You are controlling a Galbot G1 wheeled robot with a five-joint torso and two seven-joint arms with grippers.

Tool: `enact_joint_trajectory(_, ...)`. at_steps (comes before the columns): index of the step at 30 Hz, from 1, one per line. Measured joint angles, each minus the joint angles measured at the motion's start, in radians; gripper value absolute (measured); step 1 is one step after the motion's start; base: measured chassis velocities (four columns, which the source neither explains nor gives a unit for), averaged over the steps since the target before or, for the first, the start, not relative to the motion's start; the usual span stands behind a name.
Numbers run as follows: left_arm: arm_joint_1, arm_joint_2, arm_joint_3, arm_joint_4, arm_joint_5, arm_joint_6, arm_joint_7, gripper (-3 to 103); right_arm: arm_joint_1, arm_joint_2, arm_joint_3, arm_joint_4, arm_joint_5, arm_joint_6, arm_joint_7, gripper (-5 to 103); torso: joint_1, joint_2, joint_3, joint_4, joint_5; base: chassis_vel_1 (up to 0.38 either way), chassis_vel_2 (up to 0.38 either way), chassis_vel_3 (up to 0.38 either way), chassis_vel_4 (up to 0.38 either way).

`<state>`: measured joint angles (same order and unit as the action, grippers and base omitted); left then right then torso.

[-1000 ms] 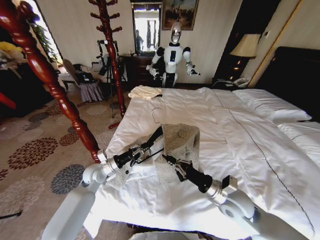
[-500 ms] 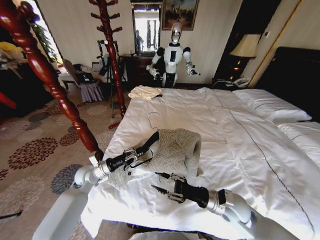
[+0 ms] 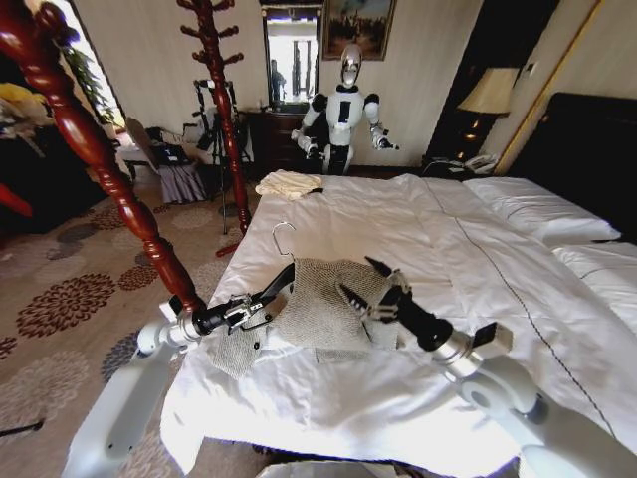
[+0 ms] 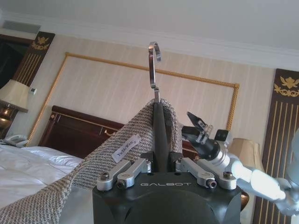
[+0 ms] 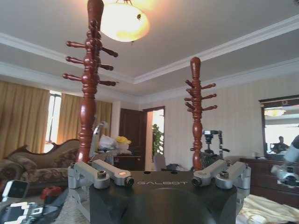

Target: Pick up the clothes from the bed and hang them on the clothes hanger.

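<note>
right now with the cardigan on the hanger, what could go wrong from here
The left claw pinches only the black hanger's thin arm, so the loaded hanger could twist or slip. The cardigan drapes unevenly, and part of it lies on the bed; lifting might drag it off. The open right claw hovers at the knit and may snag it.

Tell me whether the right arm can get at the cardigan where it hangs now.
Probably yes. The right gripper hovers open right over the cardigan, nothing between them. The left gripper holds the hanger off to one side.
</note>
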<state>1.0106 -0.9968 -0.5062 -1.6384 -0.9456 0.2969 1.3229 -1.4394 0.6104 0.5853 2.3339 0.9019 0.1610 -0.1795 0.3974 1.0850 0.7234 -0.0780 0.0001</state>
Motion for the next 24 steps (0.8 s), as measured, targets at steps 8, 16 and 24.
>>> enact_joint_trajectory(8, -0.001, 0.014, -0.018, 0.003, 0.003, 0.009, 0.049, 16, 0.014, -0.156, 0.044, 0.006, 0.141, -0.073, -0.07, 100, 0.0, 0.0, 0.0, -0.0001, 0.0, 0.0, 0.0, 0.0, 0.0)
enact_joint_trajectory(16, 0.016, 0.038, -0.02, -0.015, 0.013, 0.022, 0.099, 16, 0.105, -0.367, 0.01, -0.102, 0.194, -0.12, -0.299, 100, 0.0, 0.0, 0.0, 0.0002, 0.0, 0.0, 0.0, 0.0, 0.0)
enact_joint_trajectory(24, 0.018, 0.026, -0.018, -0.032, 0.033, 0.025, 0.133, 16, 0.119, -0.422, 0.003, -0.157, 0.183, -0.136, -0.422, 100, 0.0, 0.0, 0.0, 0.0, 0.0, 0.0, 0.0, 0.0, 0.0)
